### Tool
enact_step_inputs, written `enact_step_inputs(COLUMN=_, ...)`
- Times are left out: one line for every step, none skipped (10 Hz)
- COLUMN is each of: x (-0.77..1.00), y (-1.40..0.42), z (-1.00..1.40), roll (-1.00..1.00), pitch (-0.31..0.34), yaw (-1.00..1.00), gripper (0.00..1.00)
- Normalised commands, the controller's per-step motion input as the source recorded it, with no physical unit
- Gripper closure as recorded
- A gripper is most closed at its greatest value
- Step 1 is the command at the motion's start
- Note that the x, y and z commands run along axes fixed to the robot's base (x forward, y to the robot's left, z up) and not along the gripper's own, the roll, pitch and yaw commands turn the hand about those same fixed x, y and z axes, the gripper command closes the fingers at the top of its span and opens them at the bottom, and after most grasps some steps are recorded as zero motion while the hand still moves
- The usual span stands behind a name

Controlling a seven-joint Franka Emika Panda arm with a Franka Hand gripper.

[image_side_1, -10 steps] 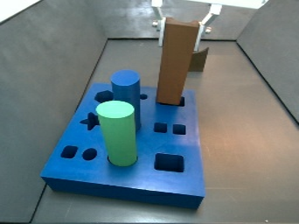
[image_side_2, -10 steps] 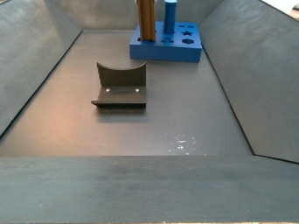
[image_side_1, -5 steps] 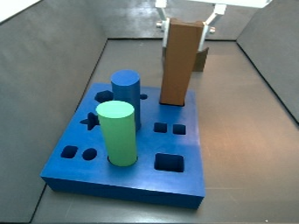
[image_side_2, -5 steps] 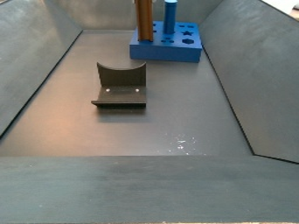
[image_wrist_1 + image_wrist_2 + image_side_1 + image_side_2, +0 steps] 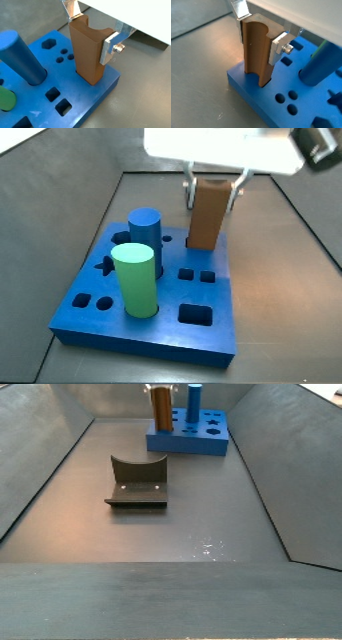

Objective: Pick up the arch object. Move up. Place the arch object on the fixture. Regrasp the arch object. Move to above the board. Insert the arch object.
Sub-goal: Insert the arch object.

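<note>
The arch object [image 5: 206,216] is an orange-brown block standing upright with its lower end in a hole at the far corner of the blue board [image 5: 150,334]. My gripper [image 5: 215,186] is shut on its upper part, one silver finger on each side. Both wrist views show the arch object [image 5: 87,55] [image 5: 256,57] clamped in the gripper [image 5: 91,31] [image 5: 259,35], its curved notch running down one side, sunk into the board [image 5: 77,97] [image 5: 254,95]. The dark fixture [image 5: 138,481] stands alone on the floor, nearer than the board [image 5: 214,446]. The arch object [image 5: 160,409] shows there too.
A green cylinder [image 5: 134,280] and a blue cylinder [image 5: 144,228] stand upright in the board beside the arch object. The blue cylinder [image 5: 20,57] is close to the gripper. Grey sloping walls [image 5: 54,454] enclose the floor.
The gripper has moved down with the arch object. The block has sunk deeper into the board's hole, so less of it stands above the surface.
</note>
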Motion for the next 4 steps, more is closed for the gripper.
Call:
enact_step_inputs(x=0.00, y=0.00, z=-0.08, roll=-0.06, pitch=-0.031, yaw=-0.13, gripper=1.00)
enact_step_inputs(x=0.00, y=0.00, z=0.00, roll=0.00, pitch=-0.006, yaw=0.00, gripper=1.00)
enact_step_inputs(x=0.00, y=0.00, z=0.00, roll=0.01, pitch=0.000, yaw=0.00, gripper=1.00)
enact_step_inputs(x=0.00, y=0.00, z=0.00, roll=0.00, pitch=0.000, yaw=0.00, gripper=1.00)
